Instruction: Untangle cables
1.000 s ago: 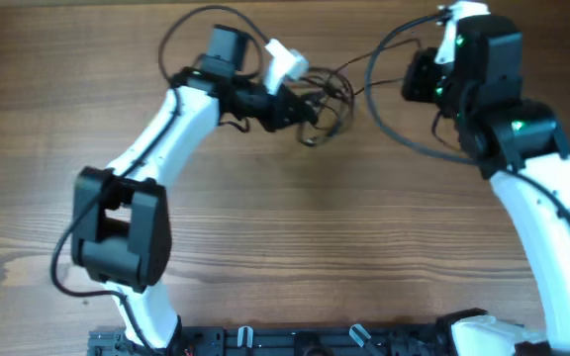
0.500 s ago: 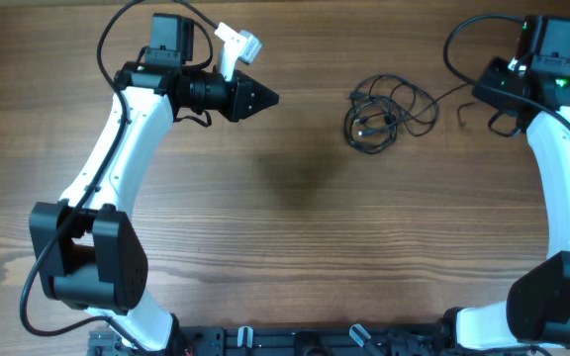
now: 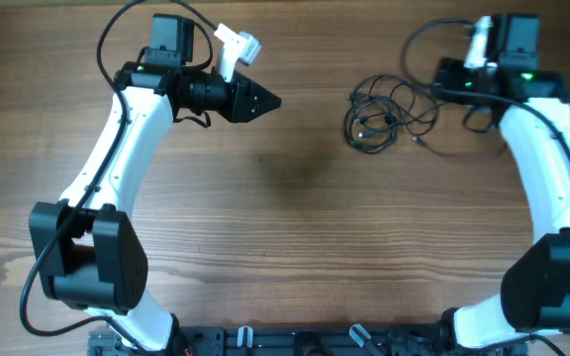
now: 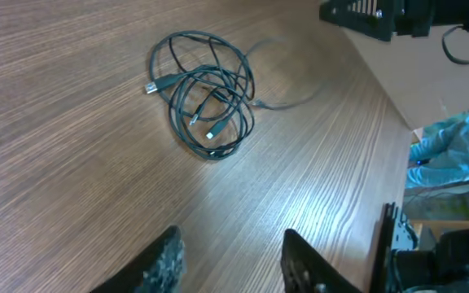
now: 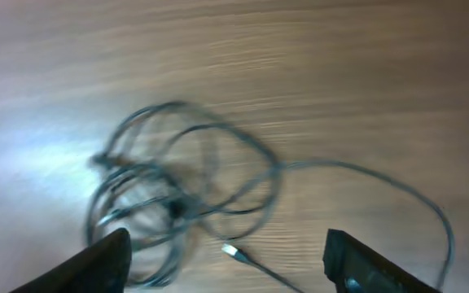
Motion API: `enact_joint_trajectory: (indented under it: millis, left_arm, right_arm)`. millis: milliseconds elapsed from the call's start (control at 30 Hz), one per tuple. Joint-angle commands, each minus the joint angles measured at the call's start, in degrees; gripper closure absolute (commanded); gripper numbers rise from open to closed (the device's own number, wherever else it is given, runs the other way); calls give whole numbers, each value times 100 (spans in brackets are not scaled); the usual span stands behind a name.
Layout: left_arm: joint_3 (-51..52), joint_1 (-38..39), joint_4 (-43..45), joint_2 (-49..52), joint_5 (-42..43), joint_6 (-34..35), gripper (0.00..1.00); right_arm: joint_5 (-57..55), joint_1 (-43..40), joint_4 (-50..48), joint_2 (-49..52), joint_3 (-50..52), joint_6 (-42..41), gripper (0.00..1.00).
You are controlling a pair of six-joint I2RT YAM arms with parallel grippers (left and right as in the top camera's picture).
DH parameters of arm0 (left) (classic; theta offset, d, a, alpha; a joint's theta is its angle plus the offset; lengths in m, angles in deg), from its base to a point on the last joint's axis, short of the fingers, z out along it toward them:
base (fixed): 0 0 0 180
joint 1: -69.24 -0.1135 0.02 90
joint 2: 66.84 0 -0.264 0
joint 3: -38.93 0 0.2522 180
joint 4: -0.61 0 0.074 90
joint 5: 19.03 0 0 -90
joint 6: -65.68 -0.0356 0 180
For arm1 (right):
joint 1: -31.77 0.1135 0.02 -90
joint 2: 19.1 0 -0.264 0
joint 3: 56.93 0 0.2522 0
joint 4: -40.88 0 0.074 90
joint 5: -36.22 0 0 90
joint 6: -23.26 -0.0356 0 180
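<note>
Left gripper [image 3: 255,101] hovers at eleven o'clock on the table, fingers parted, empty. The cables [image 3: 384,117] lie coiled at two o'clock, one strand trailing toward three. Right gripper [image 5: 230,268] gapes wide, holding nothing. Untangling looks barely begun.

Overhead straight down; both wrist views oblique, close on cables [image 3: 376,121].
</note>
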Motion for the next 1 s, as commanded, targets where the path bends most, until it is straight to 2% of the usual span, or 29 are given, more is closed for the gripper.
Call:
enact_joint_trajectory:
  millis: [0,100,200,267,300,433,633,800,967]
  left_arm:
    - [-15,-26,55,-142,-85,-35,47]
    - [-15,-24,52,-142,-85,-33,29]
    - [-15,-24,57,-142,-280,-33,25]
    - [-15,-20,50,-155,-601,-28,21]
    - [-15,-13,15,-192,-890,-24,16]
    - [-15,2,-48,-380,-1899,317,14]
    - [-15,2,-210,-507,-2006,319,14]
    - [-15,57,-267,-586,-2780,619,14]
    - [-15,63,-422,-603,-2841,614,13]
  right_arm:
    - [44,461,-37,184,-11,334,17]
    - [-275,527,-61,629,-11,-492,16]
    - [-87,575,-136,1213,-11,-708,19]
    - [208,636,-238,1449,-11,-389,26]
    - [247,726,-304,1617,-11,-118,34]
    - [260,962,-389,1812,-11,481,42]
    - [216,970,-490,1816,-11,577,45]
    - [24,970,-796,1843,-11,752,46]
    - [22,970,-844,2194,-11,758,51]
